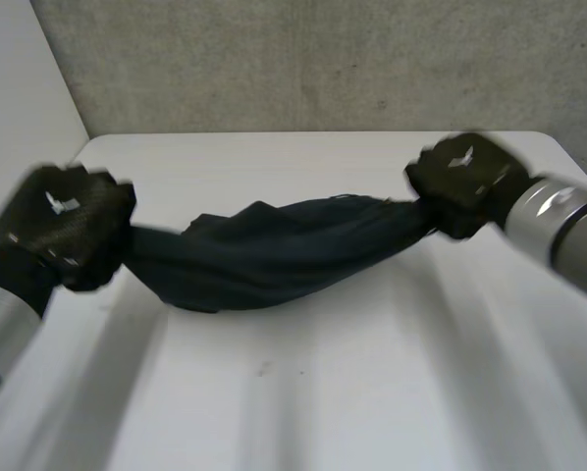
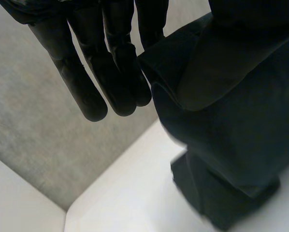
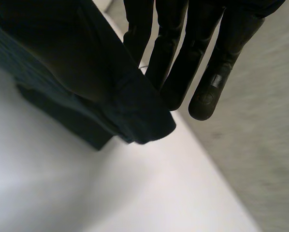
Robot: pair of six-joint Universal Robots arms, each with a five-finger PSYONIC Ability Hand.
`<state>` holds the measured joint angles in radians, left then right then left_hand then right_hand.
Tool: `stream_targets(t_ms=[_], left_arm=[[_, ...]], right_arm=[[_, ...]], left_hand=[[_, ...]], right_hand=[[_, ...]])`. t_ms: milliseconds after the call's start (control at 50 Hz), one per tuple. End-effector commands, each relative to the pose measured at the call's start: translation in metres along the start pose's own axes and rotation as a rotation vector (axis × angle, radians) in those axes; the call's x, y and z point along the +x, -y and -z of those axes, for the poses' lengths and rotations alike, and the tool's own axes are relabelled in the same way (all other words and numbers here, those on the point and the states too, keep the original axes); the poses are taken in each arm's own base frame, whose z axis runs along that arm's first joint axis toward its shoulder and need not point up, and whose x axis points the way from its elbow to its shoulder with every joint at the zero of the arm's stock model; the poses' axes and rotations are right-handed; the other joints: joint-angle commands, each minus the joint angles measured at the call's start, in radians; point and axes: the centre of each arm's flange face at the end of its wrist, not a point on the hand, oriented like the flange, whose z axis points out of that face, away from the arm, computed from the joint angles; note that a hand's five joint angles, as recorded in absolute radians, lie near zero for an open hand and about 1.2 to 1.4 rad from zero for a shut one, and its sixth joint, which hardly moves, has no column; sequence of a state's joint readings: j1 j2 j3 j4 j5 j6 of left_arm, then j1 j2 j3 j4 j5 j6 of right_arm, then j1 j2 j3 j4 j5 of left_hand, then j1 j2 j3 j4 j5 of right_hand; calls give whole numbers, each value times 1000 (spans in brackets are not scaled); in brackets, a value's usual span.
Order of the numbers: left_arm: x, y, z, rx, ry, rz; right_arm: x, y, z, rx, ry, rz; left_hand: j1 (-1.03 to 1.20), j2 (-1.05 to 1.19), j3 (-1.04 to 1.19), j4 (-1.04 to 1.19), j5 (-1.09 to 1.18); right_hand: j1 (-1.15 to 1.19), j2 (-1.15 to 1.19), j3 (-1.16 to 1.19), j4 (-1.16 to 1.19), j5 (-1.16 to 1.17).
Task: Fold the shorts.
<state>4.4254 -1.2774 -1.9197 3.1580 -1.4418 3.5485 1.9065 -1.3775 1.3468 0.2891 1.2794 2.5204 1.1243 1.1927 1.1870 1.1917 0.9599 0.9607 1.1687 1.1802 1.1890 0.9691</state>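
Holding the shorts strung between both hands

Start with the white table (image 1: pixel 303 392): you have bare surface all round, backed by a grey wall (image 1: pixel 323 59), so there is room to lay the garment down flat.

The dark shorts (image 1: pixel 274 250) hang over the middle of the table, bunched into a rope-like swag between your two hands. The middle sags only a little and stays clear of the table. Held this way the cloth is lifted but not spread. My reading is that you are at the straightening step, with no fold made yet.

Your left hand (image 1: pixel 63 231) has one end of the bundle and your right hand (image 1: pixel 465 182) has the other, the right one a little further back on the table. They are well apart, which is what keeps the cloth taut enough to hang.

Look at each wrist view. The left fingers (image 2: pixel 93 92) are straight and close together, with a cloth edge lying against them, apparently pinched on the thumb side. The right fingers (image 3: pixel 207 92) are just as straight, gripping a hem corner the same way. That is a light pinch, not a wrap, so a sharp tug could pull an end free.
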Motion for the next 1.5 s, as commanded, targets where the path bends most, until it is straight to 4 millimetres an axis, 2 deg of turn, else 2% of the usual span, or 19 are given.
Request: stream_targets(t_ms=[20,120,220,280,420,520,600,660,720,760,800,880,940,1020,1140,1220,1280,1380,1500], left_arm=[[-23,60,14,80,-4,167],[-39,94,15,185,42,192],[-51,115,13,255,77,192],[-52,116,11,256,74,213],[-32,66,-37,58,-6,258],[6,15,-84,-116,-99,270],[15,-4,-118,-161,-63,254],[12,-3,-139,-138,-21,239],[5,22,-164,-22,32,229],[-17,70,-183,192,117,225],[-30,100,-185,318,166,220],[-72,184,-171,688,339,188],[-83,205,-162,781,404,178],[-88,222,-144,843,432,182],[-75,187,-154,708,389,178],[-62,149,-156,579,347,169],[-46,102,-162,438,308,160],[-20,36,-163,265,254,150],[29,-70,-161,-12,147,125]], right_arm=[[35,68,57,124,-197,95],[50,94,80,198,-295,116],[57,100,82,203,-345,122],[57,91,70,159,-336,113],[41,48,25,-12,-208,101],[14,13,-14,-112,-90,92],[8,-2,-41,-127,-83,82],[12,-3,-63,-81,-145,92],[24,16,-79,36,-247,116],[37,44,-86,181,-341,136],[48,67,-86,285,-411,146],[80,125,-72,573,-603,179],[95,154,-53,715,-710,188],[93,168,-39,778,-733,188],[78,152,-48,725,-675,182],[61,124,-62,633,-605,176],[47,103,-73,564,-540,174],[-2,29,-113,357,-330,166],[-49,-49,-133,101,-138,138]], left_hand=[[272,204,209,205,262],[272,204,209,205,262],[272,204,209,205,262],[272,204,209,205,262],[272,204,209,205,262],[272,204,209,205,262],[272,204,209,205,262],[272,204,209,205,262],[272,204,209,205,262],[272,204,209,205,262],[272,204,209,205,262],[272,204,209,205,262],[272,204,209,205,262],[272,204,209,205,262],[272,204,209,205,262],[272,204,209,205,262],[272,204,209,205,262],[272,204,209,205,262],[272,204,209,205,262]], right_hand=[[436,228,216,207,253],[436,228,216,207,253],[436,228,216,207,253],[436,228,216,207,253],[436,228,216,207,253],[436,228,216,207,253],[436,228,216,207,253],[436,228,216,207,253],[436,228,216,207,253],[436,228,216,207,253],[436,228,216,207,253],[436,228,216,207,253],[436,228,216,207,253],[436,228,216,207,253],[436,228,216,207,253],[436,228,216,207,253],[436,228,216,207,253],[436,228,216,207,253],[436,228,216,207,253]])
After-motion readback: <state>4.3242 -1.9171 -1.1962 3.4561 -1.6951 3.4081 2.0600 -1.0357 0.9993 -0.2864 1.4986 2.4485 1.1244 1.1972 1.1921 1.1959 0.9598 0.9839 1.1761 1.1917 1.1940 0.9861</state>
